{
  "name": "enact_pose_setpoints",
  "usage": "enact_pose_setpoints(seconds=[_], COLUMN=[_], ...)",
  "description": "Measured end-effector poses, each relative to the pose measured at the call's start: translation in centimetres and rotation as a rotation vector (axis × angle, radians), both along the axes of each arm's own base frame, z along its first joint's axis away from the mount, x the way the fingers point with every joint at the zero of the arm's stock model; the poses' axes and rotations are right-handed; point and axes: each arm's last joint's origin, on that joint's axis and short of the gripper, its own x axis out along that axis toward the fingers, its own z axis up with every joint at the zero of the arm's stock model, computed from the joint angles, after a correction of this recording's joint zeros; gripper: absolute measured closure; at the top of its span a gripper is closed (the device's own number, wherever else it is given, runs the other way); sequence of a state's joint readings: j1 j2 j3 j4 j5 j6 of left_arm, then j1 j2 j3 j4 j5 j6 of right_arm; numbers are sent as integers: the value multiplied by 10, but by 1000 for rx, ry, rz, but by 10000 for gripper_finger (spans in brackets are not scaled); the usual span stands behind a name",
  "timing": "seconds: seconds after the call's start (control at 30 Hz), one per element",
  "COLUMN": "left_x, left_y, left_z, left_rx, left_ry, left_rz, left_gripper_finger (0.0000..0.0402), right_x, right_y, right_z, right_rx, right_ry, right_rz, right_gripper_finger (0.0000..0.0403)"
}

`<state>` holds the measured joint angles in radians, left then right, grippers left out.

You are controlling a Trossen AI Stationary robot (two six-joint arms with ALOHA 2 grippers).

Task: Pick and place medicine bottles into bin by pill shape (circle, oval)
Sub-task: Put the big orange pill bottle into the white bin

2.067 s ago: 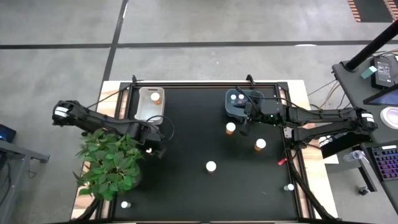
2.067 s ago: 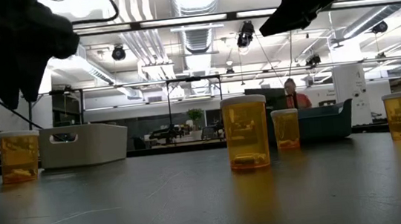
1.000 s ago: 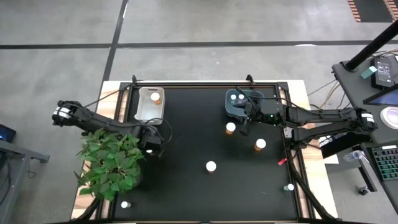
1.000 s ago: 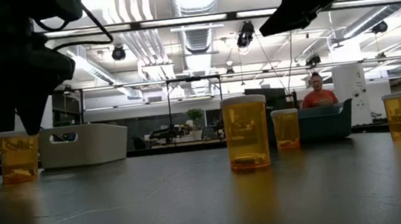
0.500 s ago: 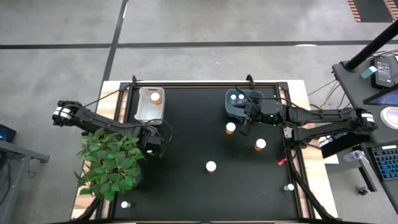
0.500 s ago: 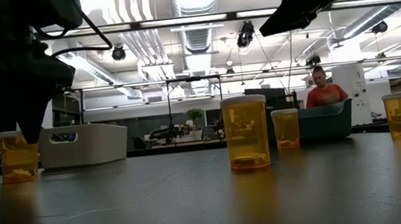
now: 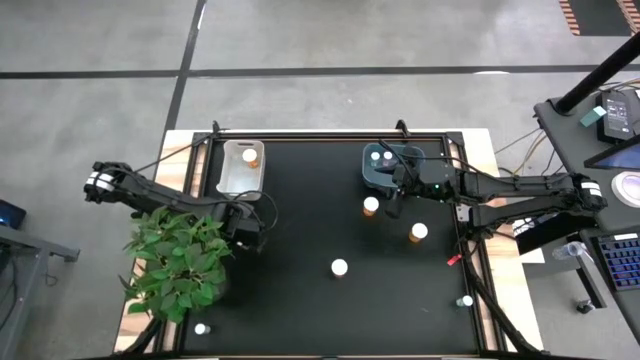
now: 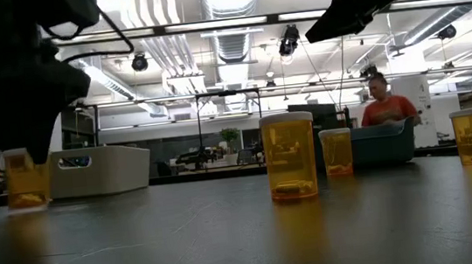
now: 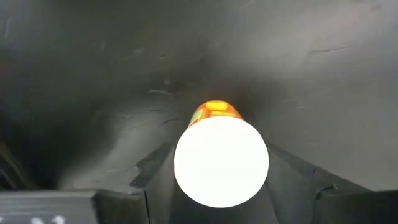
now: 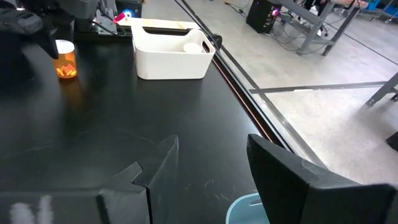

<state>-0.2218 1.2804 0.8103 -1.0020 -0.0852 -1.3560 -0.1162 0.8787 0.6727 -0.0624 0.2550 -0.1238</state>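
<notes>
My left gripper (image 7: 244,232) is at the table's left, beside the plant, shut on an amber medicine bottle with a white cap (image 9: 221,160); the bottle also shows in the low view (image 8: 26,179) and the right wrist view (image 10: 65,59). My right gripper (image 7: 395,200) hovers open and empty just in front of the blue bin (image 7: 385,168), high above the table. Three amber bottles stand upright on the mat on their bases (image 7: 371,205), (image 7: 418,232), (image 7: 339,267). Two tiny pale bottles stand near the front corners (image 7: 201,328), (image 7: 466,300). My left gripper pinches the bottle at its white cap, one finger (image 9: 155,177) on each side of the cap's rim (image 9: 183,168). The fingers come from above, pointing down. The bottle hangs upright below them, its amber body (image 9: 214,111) toward the mat, its base just off the table in the low view.
A white bin (image 7: 240,170) at the far left holds one bottle (image 7: 250,156). The blue bin holds two (image 7: 376,155), (image 7: 388,155). A leafy green plant (image 7: 180,262) crowds the left arm. A person (image 8: 384,103) moves in the room behind the table.
My left gripper has come down over the amber bottle at the left and taken hold of its cap. The bottle now stands slightly higher than half a second ago, raised a little off the mat.
</notes>
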Motion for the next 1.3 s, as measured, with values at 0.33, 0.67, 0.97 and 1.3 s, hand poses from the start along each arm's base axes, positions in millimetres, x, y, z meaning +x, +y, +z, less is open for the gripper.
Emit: enact_pose_setpoints(seconds=[0.33, 0.67, 0.97, 1.3], left_x=[21, 34, 27, 0], left_y=[14, 64, 117, 171], left_z=[37, 74, 92, 93], left_rx=[74, 222, 355, 403], left_ry=[-129, -201, -165, -72], left_rz=[-48, -117, -130, -50], left_gripper_finger=[211, 210, 210, 210], right_x=[0, 0, 0, 0], right_y=[0, 0, 0, 0], right_z=[0, 0, 0, 0], right_rx=[-3, -6, -7, -16], right_ry=[1, 3, 3, 7], right_rz=[1, 3, 3, 7], right_gripper_finger=[218, 218, 218, 218])
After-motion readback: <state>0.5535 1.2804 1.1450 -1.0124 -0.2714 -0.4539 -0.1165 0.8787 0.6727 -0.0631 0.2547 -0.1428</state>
